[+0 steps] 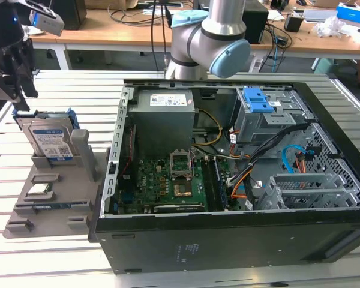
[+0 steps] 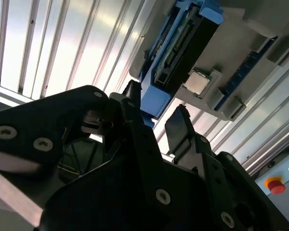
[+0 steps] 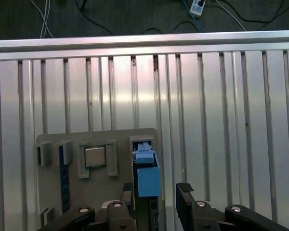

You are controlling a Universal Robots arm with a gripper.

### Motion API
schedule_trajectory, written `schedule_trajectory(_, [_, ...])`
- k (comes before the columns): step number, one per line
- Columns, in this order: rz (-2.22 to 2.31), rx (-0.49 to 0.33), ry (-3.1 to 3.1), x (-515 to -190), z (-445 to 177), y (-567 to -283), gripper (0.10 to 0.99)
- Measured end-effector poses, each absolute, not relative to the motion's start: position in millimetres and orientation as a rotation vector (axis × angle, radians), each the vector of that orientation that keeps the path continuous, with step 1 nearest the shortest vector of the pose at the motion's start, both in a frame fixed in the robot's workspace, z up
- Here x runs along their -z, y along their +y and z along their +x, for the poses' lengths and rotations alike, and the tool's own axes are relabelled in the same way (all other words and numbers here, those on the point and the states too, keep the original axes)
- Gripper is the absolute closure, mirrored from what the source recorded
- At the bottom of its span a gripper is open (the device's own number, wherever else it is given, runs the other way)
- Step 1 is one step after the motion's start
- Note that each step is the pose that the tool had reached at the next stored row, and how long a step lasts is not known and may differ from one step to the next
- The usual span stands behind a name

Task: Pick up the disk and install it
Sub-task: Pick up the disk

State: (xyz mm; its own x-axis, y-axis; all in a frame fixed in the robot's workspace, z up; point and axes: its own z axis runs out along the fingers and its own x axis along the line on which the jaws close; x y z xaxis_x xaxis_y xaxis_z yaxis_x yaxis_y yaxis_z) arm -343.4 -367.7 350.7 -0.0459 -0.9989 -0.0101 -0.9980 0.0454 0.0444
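The disk (image 1: 48, 141), silver-grey with a white-and-blue label and a blue bracket, stands upright in a slot of a grey holder (image 1: 54, 201) on the slatted table, at the exterior view's left. My black gripper (image 1: 23, 101) hangs just above the disk's upper edge. In both wrist views the fingers (image 3: 183, 192) are apart, one on each side of the disk's blue bracket end (image 3: 147, 175), with a gap on one side. The disk (image 2: 178, 45) shows edge-on past the open gripper (image 2: 154, 107).
An open computer case (image 1: 228, 240) lies to the exterior view's right, with a grey drive cage and blue latch (image 1: 257, 102) inside. A small silver processor chip (image 3: 94, 156) sits in the holder beside the disk. A red stop button (image 2: 274, 185) is nearby. Desks stand behind.
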Motion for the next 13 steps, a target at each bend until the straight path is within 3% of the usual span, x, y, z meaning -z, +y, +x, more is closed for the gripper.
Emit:
schedule_trajectory(3, [2.149, 0.051, -2.25, -329.1, -343.3, -367.7, 0.604])
schedule_trajectory(13, [2.172, 0.047, -2.225, -315.2, -342.8, -368.0, 0.604])
